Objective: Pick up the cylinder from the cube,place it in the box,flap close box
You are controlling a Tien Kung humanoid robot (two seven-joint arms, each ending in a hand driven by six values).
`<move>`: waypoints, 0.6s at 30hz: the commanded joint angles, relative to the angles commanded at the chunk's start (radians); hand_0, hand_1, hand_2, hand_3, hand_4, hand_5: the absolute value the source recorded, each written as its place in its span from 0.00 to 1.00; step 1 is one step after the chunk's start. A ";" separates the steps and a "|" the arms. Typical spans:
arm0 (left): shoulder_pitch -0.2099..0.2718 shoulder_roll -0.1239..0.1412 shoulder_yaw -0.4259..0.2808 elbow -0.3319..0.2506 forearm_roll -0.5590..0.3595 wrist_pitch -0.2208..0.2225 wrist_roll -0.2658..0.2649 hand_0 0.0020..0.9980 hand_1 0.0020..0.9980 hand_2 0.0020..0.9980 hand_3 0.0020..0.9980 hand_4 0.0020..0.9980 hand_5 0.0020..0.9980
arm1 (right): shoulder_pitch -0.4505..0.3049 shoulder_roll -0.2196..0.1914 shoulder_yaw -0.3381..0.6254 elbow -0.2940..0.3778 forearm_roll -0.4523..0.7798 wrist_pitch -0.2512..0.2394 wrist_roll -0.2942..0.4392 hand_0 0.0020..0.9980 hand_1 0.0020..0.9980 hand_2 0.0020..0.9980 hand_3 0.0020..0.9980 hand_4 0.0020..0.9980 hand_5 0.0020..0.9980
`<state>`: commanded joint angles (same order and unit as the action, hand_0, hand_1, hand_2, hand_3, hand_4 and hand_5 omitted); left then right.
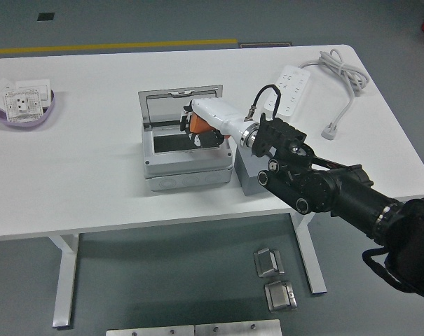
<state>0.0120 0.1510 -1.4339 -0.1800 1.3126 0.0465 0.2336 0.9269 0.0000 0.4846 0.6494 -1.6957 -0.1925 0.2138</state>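
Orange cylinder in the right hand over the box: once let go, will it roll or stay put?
The cylinder looks round-sided, so it would probably roll if dropped on its side. The walls of the box should stop it. It seems small and rigid in the right hand, so likely light, though most of it is hidden by fingers.

Right arm extended, robot hand (197,126) fingers curled
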 joint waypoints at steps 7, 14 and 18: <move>-0.001 0.000 -0.001 0.000 0.003 0.000 0.002 0.71 0.68 0.71 0.88 0.81 0.48 | 0.004 0.000 0.006 0.001 -0.003 0.002 0.002 0.38 0.54 0.65 0.74 0.04 0.06; -0.001 0.000 0.001 0.000 0.005 -0.001 0.001 0.71 0.68 0.71 0.88 0.81 0.48 | -0.003 0.000 0.004 -0.005 0.005 0.000 0.000 0.57 0.65 0.76 0.91 0.49 0.10; -0.001 -0.001 0.003 0.000 0.003 -0.001 0.001 0.71 0.68 0.71 0.88 0.81 0.47 | -0.004 0.000 0.006 -0.010 0.011 -0.002 -0.001 0.72 0.71 0.80 0.96 0.65 0.14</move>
<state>0.0110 0.1502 -1.4310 -0.1800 1.3161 0.0459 0.2345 0.9228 0.0000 0.4902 0.6395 -1.6849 -0.1945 0.2129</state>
